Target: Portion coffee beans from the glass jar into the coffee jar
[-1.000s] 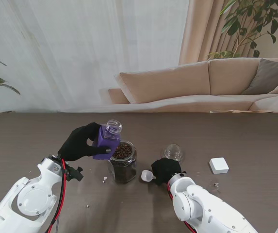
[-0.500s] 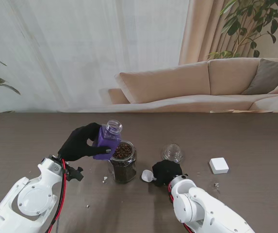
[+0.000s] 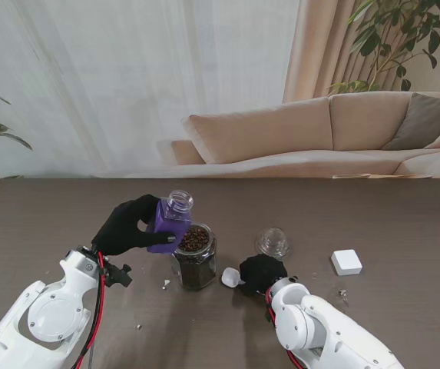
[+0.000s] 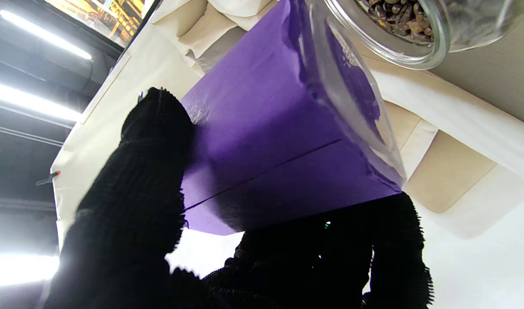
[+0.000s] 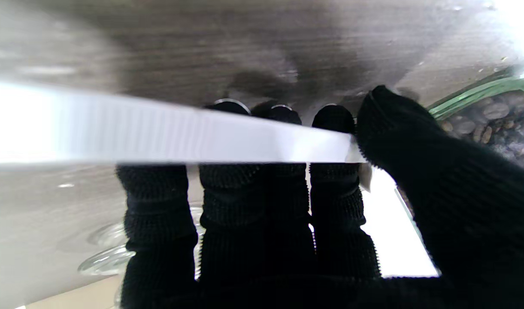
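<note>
A glass jar [image 3: 196,257] full of coffee beans stands open on the table in front of me; its rim and beans [image 4: 399,25] show in the left wrist view. My left hand [image 3: 124,224] is shut on the coffee jar [image 3: 169,223], a purple-wrapped clear jar [image 4: 279,137] with an open mouth, held tilted just above and left of the glass jar. My right hand [image 3: 262,270] is shut on a white scoop [image 3: 230,277], whose bowl sits low beside the glass jar's right side. The scoop's handle [image 5: 180,137] crosses my fingers [image 5: 266,206] in the right wrist view.
A clear glass lid [image 3: 272,241] lies on the table just beyond my right hand. A small white box [image 3: 346,262] sits farther right. A few crumbs [image 3: 166,284] lie near the glass jar. A sofa and plants stand behind the table.
My right hand has shifted slightly left with the scoop, bringing its bowl closer to the glass jar. The left hand and the coffee jar have stayed put.
</note>
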